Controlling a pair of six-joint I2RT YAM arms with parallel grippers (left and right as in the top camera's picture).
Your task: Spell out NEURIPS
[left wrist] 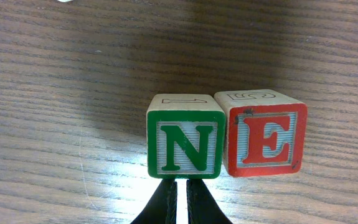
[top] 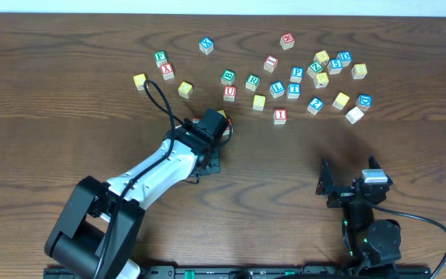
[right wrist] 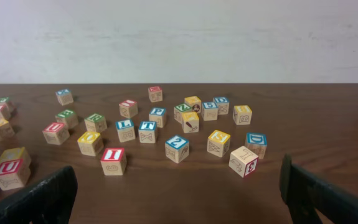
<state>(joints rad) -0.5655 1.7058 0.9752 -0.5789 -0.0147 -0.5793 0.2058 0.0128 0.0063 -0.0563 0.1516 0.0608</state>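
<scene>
My overhead view looks straight down on the dark wooden bench from well above, with both arms at its bottom edge. My left wrist view sits low and very near, looking past the left pincer at the green N wooden cube and the red E wooden cube. My right wrist view looks level across the bench, through the right pincer, toward the pale wall. With the overhead it shares the scattered cubes, such as the red I wooden cube.
</scene>
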